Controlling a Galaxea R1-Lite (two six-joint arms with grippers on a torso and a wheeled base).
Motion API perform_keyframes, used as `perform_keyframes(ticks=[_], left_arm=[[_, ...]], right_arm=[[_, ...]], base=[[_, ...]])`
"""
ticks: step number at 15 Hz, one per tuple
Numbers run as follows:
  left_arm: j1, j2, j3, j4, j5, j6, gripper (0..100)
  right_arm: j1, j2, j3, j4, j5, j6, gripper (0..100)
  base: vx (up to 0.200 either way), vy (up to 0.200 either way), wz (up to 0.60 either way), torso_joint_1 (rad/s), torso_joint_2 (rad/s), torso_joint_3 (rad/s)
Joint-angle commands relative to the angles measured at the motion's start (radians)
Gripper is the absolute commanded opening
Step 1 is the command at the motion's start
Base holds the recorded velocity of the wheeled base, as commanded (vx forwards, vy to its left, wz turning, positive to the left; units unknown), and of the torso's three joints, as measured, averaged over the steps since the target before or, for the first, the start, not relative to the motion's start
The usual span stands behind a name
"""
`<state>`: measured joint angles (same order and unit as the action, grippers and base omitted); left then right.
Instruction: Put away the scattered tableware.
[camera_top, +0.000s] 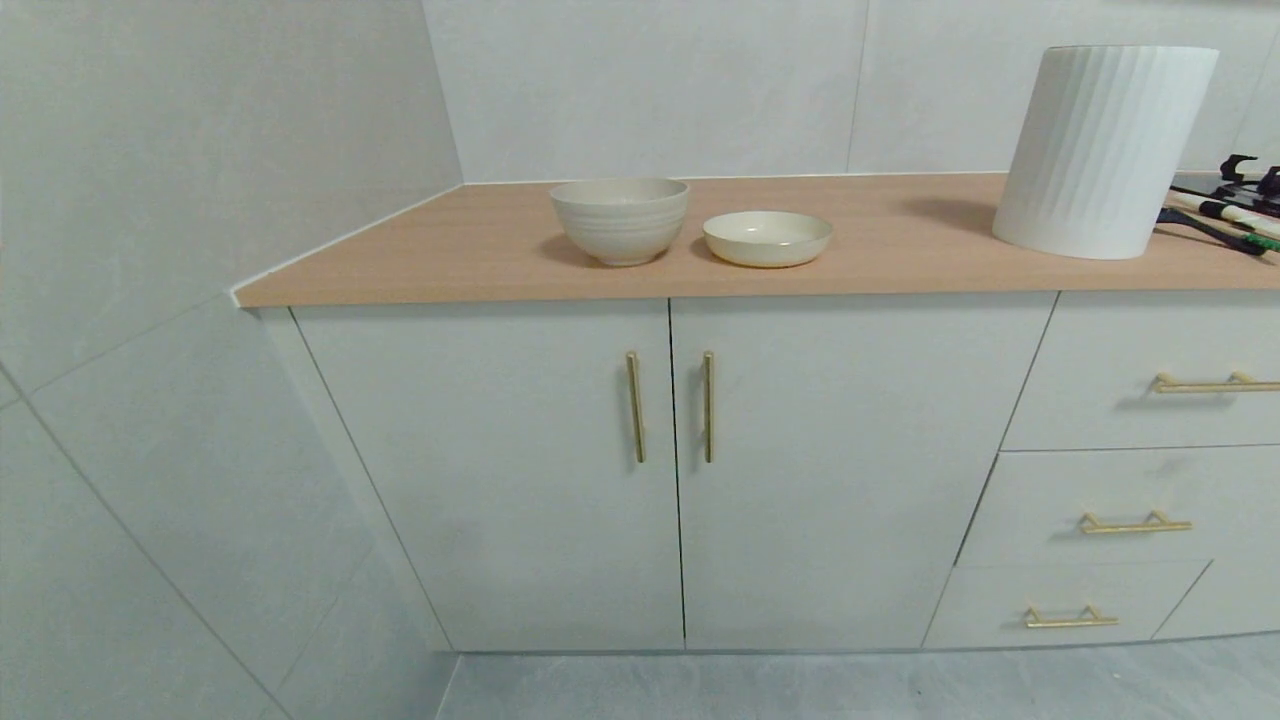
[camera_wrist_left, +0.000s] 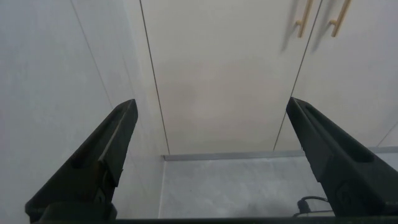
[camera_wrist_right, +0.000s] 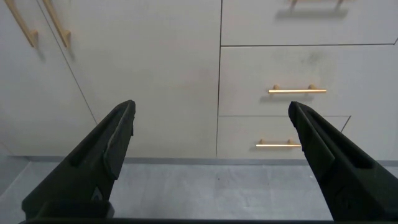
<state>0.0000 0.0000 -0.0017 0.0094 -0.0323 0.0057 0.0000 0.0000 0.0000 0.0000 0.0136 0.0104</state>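
On the wooden countertop (camera_top: 420, 255) stand a deep beige ribbed bowl (camera_top: 620, 220) and, just to its right, a shallow cream dish (camera_top: 767, 238). Below them the white cabinet has two closed doors with gold handles (camera_top: 636, 406) (camera_top: 708, 406). My left gripper (camera_wrist_left: 211, 118) hangs open low down, facing the left cabinet door and the floor. My right gripper (camera_wrist_right: 211, 118) is open too, low in front of the drawers, with nothing between its fingers.
A tall white ribbed container (camera_top: 1105, 150) stands at the right of the counter, with dark utensils (camera_top: 1225, 210) behind it. Three drawers with gold handles (camera_top: 1135, 524) sit right of the doors. Tiled walls close in the left corner; grey floor (camera_top: 800, 685) lies below.
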Motion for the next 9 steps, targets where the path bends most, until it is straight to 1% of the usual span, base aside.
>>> perform_keyframes(ticks=[1,7,9], left_arm=[[0.0,0.0,0.0,0.0,0.0,0.0,100],[0.0,0.0,0.0,0.0,0.0,0.0,100],[0.0,0.0,0.0,0.0,0.0,0.0,100]], right_arm=[[0.0,0.002,0.0,0.0,0.0,0.0,100],[0.0,0.0,0.0,0.0,0.0,0.0,100],[0.0,0.002,0.0,0.0,0.0,0.0,100]], base=[[0.0,0.0,0.0,-0.017,0.05,0.041],[0.0,0.0,0.0,0.0,0.0,0.0],[0.0,0.2,0.0,0.005,0.0,0.002]])
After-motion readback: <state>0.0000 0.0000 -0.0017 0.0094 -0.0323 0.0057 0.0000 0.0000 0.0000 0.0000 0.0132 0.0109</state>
